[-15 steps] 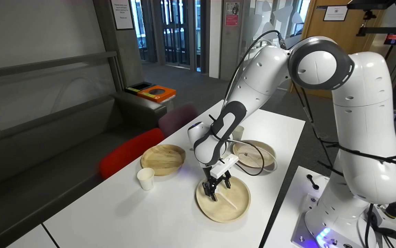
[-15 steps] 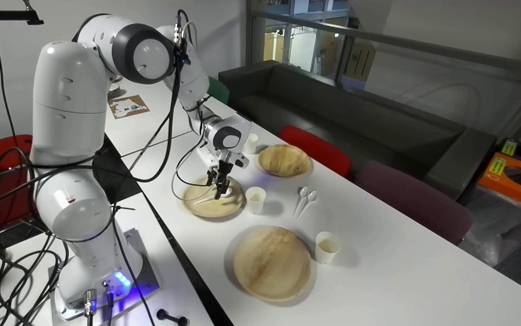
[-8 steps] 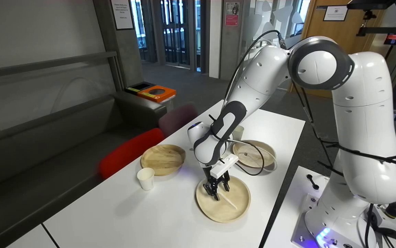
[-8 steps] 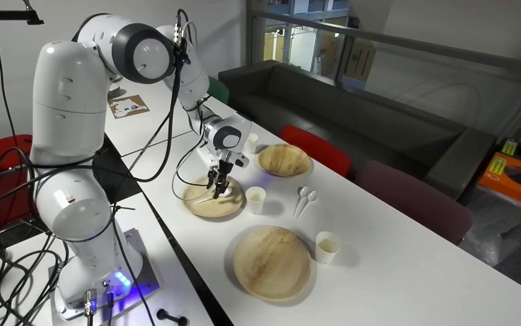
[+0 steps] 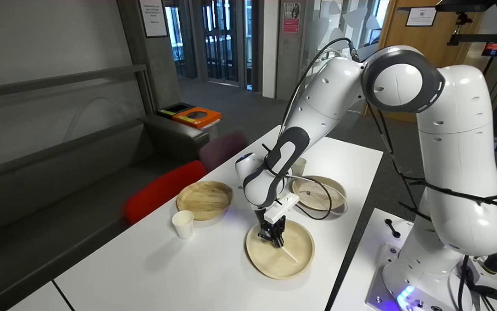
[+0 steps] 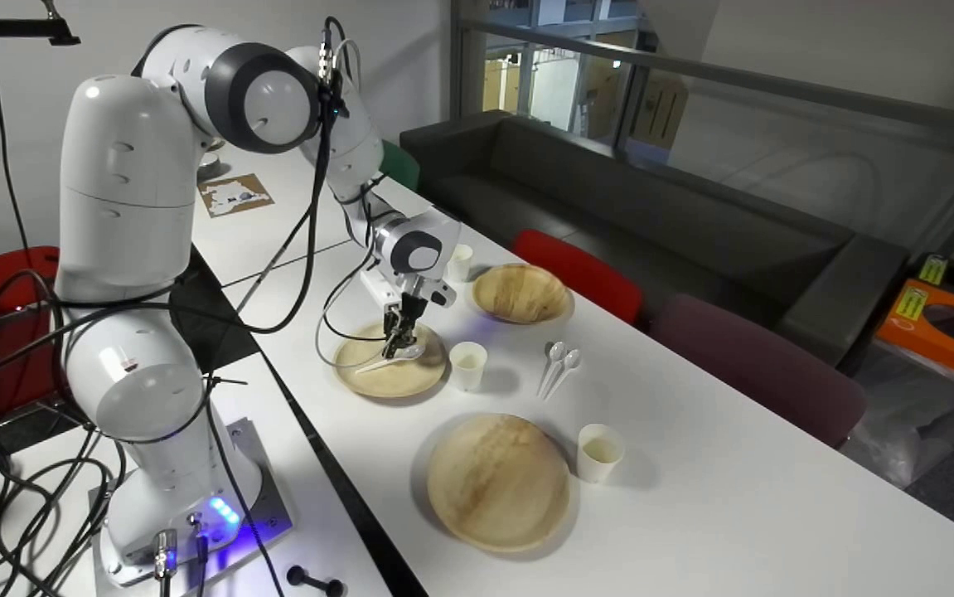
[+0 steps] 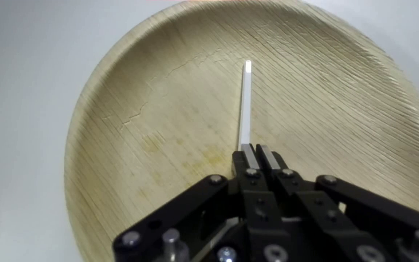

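Note:
A white plastic spoon lies on a round wooden plate [image 5: 270, 268]; its handle [image 7: 245, 109] runs away from the fingertips in the wrist view, and its bowl [image 6: 413, 351] shows in an exterior view. My gripper [image 7: 255, 148] is low over the plate, right at the spoon. The jaws stand close together, with a narrow dark gap between the pads. The handle meets the left fingertip and goes out of sight below it. Whether any of the spoon is between the pads is hidden.
Beside this plate stands a paper cup [image 6: 467, 367]. More wooden plates [image 6: 499, 489] [image 6: 520, 294] and cups [image 6: 598, 454] [image 6: 459, 264] are on the white table. Loose white spoons [image 6: 564, 371] lie mid-table. A cable [image 5: 329, 196] loops beside the wrist.
The fingers have come together from wide apart to a narrow gap over the spoon. The arm looks the same, and the spoon's handle appears in about the same place.

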Robot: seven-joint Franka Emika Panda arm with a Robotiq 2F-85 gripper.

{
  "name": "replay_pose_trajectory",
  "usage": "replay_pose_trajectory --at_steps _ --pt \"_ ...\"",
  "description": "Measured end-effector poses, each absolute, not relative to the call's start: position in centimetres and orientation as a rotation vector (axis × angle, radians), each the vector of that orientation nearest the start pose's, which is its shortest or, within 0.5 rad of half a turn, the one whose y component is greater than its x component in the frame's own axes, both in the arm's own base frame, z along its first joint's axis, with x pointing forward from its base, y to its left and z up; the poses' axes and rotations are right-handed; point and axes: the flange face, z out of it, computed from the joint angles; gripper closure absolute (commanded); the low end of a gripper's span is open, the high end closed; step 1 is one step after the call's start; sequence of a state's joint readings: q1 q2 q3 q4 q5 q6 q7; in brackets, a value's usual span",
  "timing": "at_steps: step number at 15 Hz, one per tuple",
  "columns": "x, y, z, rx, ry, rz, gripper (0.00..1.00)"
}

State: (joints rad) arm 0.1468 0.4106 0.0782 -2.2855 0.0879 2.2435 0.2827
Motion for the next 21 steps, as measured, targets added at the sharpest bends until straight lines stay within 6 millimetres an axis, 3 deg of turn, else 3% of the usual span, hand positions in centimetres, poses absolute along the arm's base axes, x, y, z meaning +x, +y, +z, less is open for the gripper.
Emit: replay_pose_trajectory --at_steps 3,4,6,10,11,13,16,18,19,21 --pt "46.12 11.09 14.48 -3.081 0.196 0.722 1.00" --pt "46.12 11.09 14.48 -3.082 0.196 0.722 0.74" --pt "46.11 11.07 14.47 -3.082 0.195 0.722 0.68" --pt "46.08 11.04 14.45 -3.084 0.193 0.723 0.41" --pt "46.07 11.03 14.44 -3.084 0.193 0.724 0.81" --pt "46.06 11.02 14.43 -3.085 0.192 0.724 0.77" --pt "46.03 11.01 14.40 -3.086 0.190 0.725 0.99" --pt "46.02 11.00 14.39 -3.087 0.188 0.726 0.60" --pt "46.01 11.00 14.39 -3.088 0.186 0.726 0.58" --pt "46.00 10.97 14.38 -3.091 0.182 0.726 0.44"
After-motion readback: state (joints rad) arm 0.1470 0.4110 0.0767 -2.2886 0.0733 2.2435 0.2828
